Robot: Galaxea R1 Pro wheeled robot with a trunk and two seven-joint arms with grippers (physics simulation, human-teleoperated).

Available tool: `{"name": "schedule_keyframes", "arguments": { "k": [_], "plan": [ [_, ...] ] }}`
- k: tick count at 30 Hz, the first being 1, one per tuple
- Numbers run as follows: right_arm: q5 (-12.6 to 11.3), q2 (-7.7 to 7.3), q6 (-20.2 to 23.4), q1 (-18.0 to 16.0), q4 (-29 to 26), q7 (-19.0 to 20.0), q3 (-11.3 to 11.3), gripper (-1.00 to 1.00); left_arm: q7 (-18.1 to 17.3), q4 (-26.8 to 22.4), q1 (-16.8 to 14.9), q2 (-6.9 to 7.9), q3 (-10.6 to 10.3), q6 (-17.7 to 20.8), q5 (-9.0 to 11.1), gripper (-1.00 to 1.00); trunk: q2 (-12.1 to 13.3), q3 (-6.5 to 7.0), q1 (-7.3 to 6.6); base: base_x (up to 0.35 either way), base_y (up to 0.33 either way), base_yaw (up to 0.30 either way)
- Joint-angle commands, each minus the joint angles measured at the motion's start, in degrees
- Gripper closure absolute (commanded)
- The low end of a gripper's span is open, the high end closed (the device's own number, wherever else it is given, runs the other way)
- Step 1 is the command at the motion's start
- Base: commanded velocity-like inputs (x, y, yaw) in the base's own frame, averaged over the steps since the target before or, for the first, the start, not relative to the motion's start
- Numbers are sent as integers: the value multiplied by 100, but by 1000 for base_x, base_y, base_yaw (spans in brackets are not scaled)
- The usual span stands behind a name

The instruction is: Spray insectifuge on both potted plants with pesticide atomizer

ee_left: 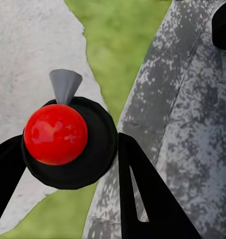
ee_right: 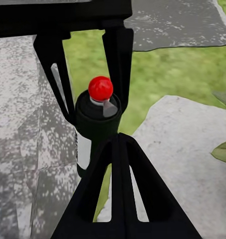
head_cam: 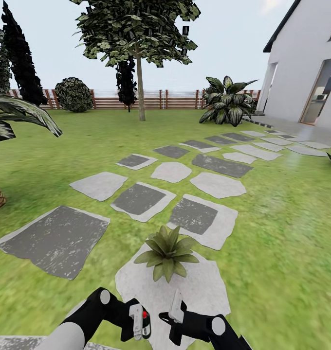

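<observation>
Head view: the left end effector [head_cam: 137,322] grasps the pesticide atomizer [head_cam: 145,324] at 6 o'clock of a potted plant [head_cam: 166,251].
The left wrist view reveals its grey nozzle [ee_left: 65,84]; the right end effector [ee_right: 117,144] has its fingers pressed together, holding nothing.

Bright flat daylight, pale sky, hardly any shadows; wide-angle stretch and blur at edges.

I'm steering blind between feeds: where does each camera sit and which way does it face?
Head: up on the head, looking down the stepping stones past a potted plant; both arms show.
Left wrist: on the left hand, looking down on the pesticide atomizer.
Right wrist: along the right hand, facing that atomizer too.
</observation>
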Motion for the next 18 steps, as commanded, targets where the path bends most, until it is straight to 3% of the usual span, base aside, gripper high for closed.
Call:
{"name": "schedule_keyframes", "arguments": {
  "k": [1,18],
  "plan": [
    [48,1,-29,-2,-5,2,-7,100,-29,2,-3,-14,52,-23,-44,100,-2,-5,-1,0,0,0],
    [48,2,-29,-2,-6,-7,-7,100,-31,36,7,-189,-80,-23,-19,100,-2,-5,-1,0,0,0]
  ]
}}
